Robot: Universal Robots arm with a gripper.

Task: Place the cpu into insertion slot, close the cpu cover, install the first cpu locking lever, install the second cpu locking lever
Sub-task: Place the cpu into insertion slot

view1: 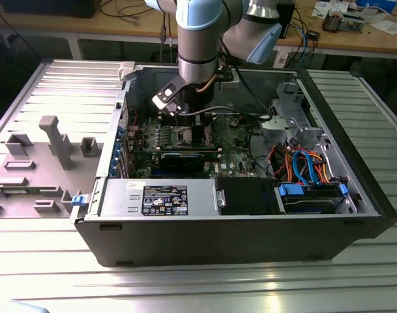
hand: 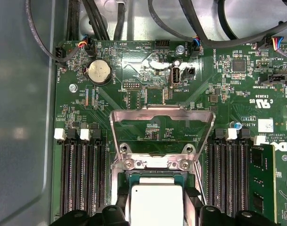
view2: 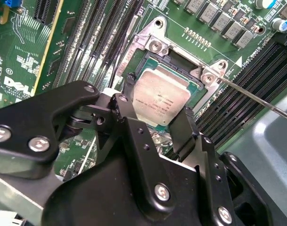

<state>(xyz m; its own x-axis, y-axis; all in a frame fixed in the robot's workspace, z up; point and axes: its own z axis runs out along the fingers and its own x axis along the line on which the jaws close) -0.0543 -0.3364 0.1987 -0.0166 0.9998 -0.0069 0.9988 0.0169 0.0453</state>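
Note:
The cpu (view2: 163, 94), a silver-topped square chip, sits between my gripper's (view2: 157, 107) two black fingers (view2: 128, 92), which press on its opposite edges. It lies level in or just above the insertion slot (view2: 190, 82), whose silver rim shows around it. In the first wrist view the cpu (hand: 155, 203) is framed by the slot's rim (hand: 155, 164), and the cpu cover (hand: 162, 114) stands swung up and open behind it. A thin wire locking lever (view2: 256, 100) sticks out free beside the slot. In the exterior view my gripper (view1: 184, 116) reaches down over the green board.
Long black memory slots (hand: 82, 179) flank the socket on both sides. A coin battery (hand: 99, 72) and cables (hand: 181, 19) lie beyond the cover. The case holds a grey power supply (view1: 159, 197) in front and drive bays with coloured cables (view1: 302, 166) at the exterior view's right.

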